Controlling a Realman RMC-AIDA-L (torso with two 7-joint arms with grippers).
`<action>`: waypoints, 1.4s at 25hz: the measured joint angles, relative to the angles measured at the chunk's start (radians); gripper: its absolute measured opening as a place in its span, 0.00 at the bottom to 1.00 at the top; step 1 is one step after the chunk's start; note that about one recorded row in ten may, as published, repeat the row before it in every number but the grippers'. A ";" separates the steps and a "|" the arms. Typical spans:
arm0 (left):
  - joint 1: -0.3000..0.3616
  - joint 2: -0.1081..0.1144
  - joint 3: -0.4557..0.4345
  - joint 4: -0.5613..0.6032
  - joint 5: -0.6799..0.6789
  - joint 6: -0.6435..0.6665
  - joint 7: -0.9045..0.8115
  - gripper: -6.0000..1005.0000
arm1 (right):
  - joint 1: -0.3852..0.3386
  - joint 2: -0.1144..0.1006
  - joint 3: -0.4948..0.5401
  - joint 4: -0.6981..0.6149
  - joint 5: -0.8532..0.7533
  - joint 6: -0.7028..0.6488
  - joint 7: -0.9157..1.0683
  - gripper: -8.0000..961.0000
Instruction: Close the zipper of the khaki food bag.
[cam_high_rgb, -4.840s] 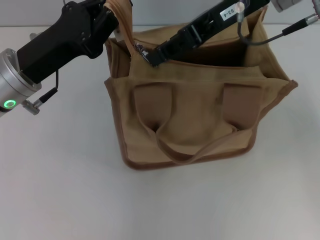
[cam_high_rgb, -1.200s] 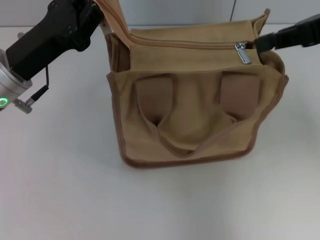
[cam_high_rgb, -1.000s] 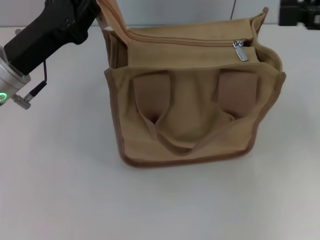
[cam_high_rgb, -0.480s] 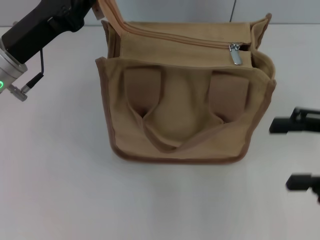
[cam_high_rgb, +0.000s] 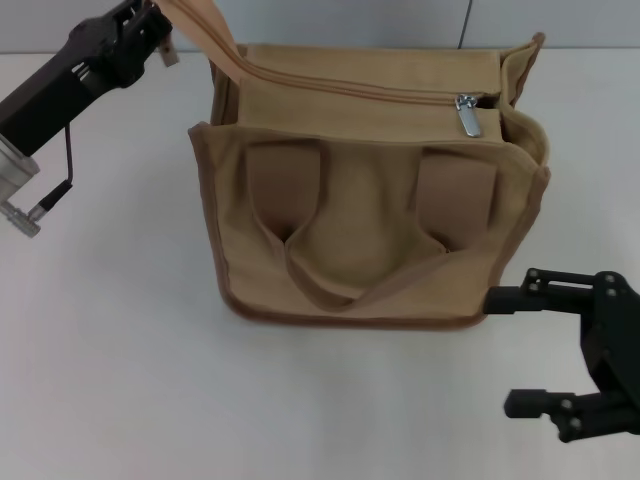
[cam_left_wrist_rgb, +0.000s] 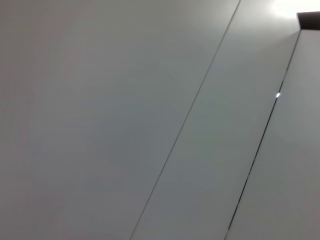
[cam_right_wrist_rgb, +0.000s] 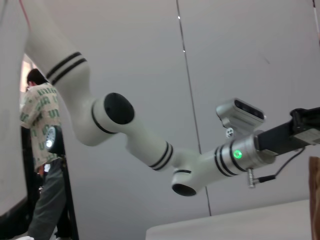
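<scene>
Even, diffuse light is covering the desk (cam_high_rgb: 130, 380); the khaki food bag (cam_high_rgb: 365, 190) is casting only a faint shadow. The head view is staying sharp. A bright glare is showing in one corner of the left wrist view.

We see only pale grey wall panels (cam_left_wrist_rgb: 100, 115); 2 thin diagonal seams (cam_left_wrist_rgb: 187, 120) cross them; dark corner (cam_left_wrist_rgb: 308, 20) w/ bright glare nearby.

My left gripper (cam_high_rgb: 150, 35) has its fingertips cut off by the head view's top edge, along with the strap (cam_high_rgb: 205, 28) they meet. My right gripper (cam_high_rgb: 525, 350) runs past the lower right corner.
</scene>
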 joint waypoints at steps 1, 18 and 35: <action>0.008 0.003 0.008 0.010 0.010 -0.004 -0.015 0.10 | 0.000 0.005 -0.002 0.000 -0.002 0.013 0.000 0.83; 0.251 0.130 0.266 0.255 0.073 0.296 -0.006 0.64 | 0.004 0.030 0.000 0.085 -0.006 0.067 -0.068 0.83; 0.259 0.038 0.648 0.168 0.074 0.223 0.280 0.81 | 0.062 0.035 -0.105 0.207 -0.042 0.258 -0.112 0.83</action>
